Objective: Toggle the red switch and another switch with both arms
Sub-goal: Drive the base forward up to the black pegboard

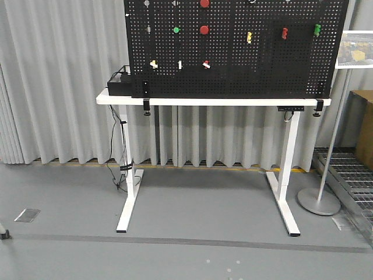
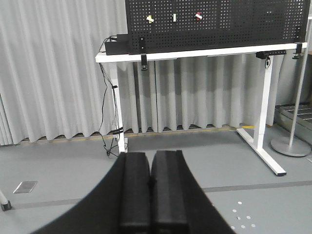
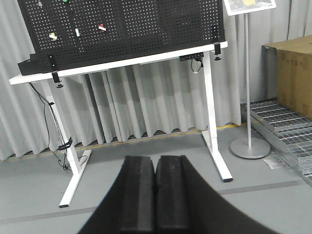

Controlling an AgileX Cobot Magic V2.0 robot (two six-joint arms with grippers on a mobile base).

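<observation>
"Red switch (image 1: 206, 65), the small white-tipped toggle lever, where is it sitting?"
"It is sitting low on the black perforated pegboard (image 1: 233, 76) standing on the white counter (image 1: 233, 101), right of the small pale-yellow toggle lever (image 1: 154, 64)."
"And the jaws?"
"Left gripper (image 2: 150, 157) and right gripper (image 3: 156, 160) are hanging well apart from the board, jaws pressing together on nothing"
</observation>
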